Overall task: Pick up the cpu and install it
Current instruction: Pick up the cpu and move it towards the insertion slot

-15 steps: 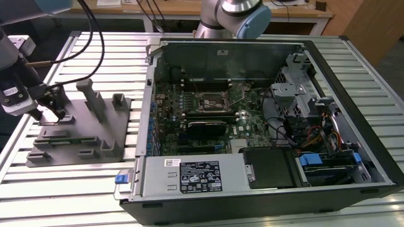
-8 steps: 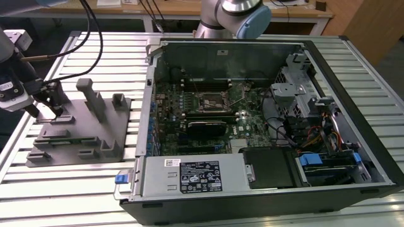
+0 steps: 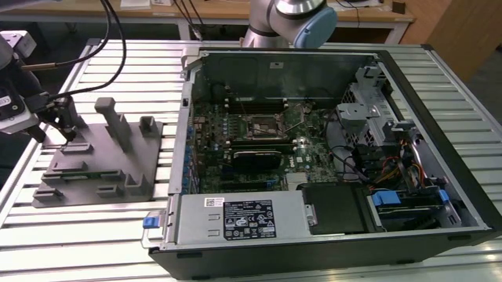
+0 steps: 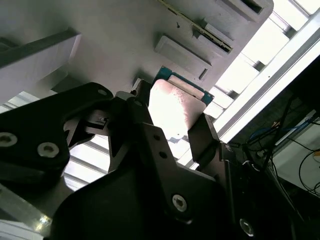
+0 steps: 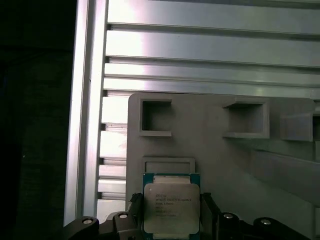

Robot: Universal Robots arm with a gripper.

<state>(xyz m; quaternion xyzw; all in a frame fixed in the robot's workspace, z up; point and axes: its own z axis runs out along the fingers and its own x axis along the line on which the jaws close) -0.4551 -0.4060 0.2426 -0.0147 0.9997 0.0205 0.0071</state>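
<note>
The cpu (image 5: 171,202), a small square chip with a silvery top plate and green rim, sits between my gripper's dark fingers (image 5: 207,207) just over the grey tray (image 5: 210,150). In the second wrist view the cpu (image 4: 176,107) shows bright, with a finger pressed against each of two opposite edges. My gripper (image 3: 55,132) is at the exterior view's left, over the far left corner of the grey tray (image 3: 94,170), shut on the cpu. The dark square socket (image 3: 263,124) lies on the motherboard inside the open computer case.
The open computer case (image 3: 321,147) fills the middle and right of the slatted metal table (image 3: 86,229). Upright posts (image 3: 114,120) rise from the tray close to my gripper. Cables (image 3: 110,53) hang over the table's far left. The arm's base (image 3: 286,23) stands behind the case.
</note>
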